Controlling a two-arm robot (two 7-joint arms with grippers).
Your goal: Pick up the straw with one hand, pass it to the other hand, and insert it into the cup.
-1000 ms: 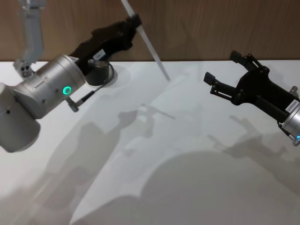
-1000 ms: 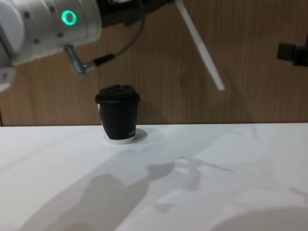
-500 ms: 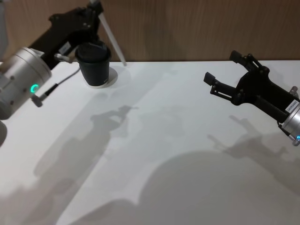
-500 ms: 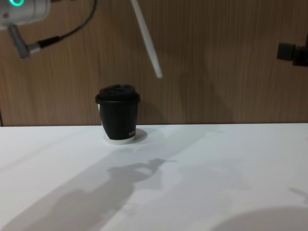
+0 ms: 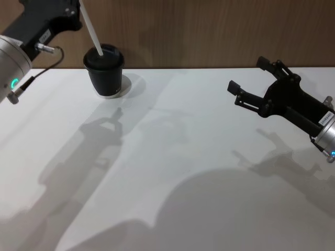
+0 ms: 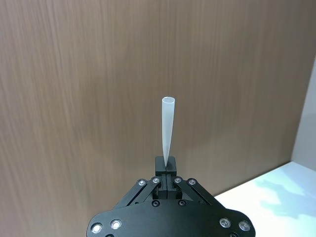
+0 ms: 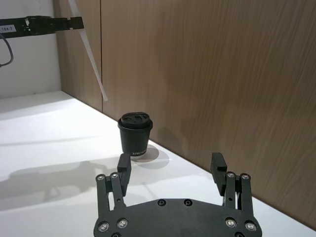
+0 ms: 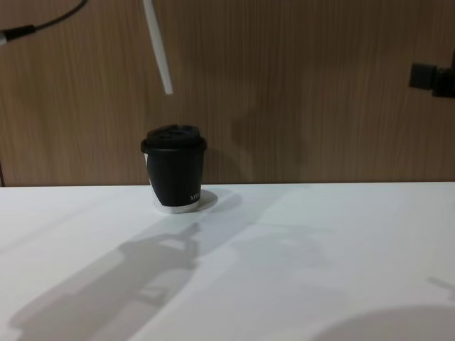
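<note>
Above the cup [image 5: 105,76] at ten o'clock, the straw [image 5: 91,31] — seemingly light, crushable — is being pinched high up by the left gripper [image 5: 77,10]; the right gripper [image 5: 247,75] is being held open.

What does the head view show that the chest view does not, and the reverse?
Head view: the left claw holding the upper part of the straw, and the right claw whole, open, above the table's right side. Chest view: from the side, a gap between the straw's lower tip and the lid of the cup, so the straw is not yet in; also the cup's white lettering. Both: the tilted straw, the cup standing on the white table, the wooden wall.
</note>
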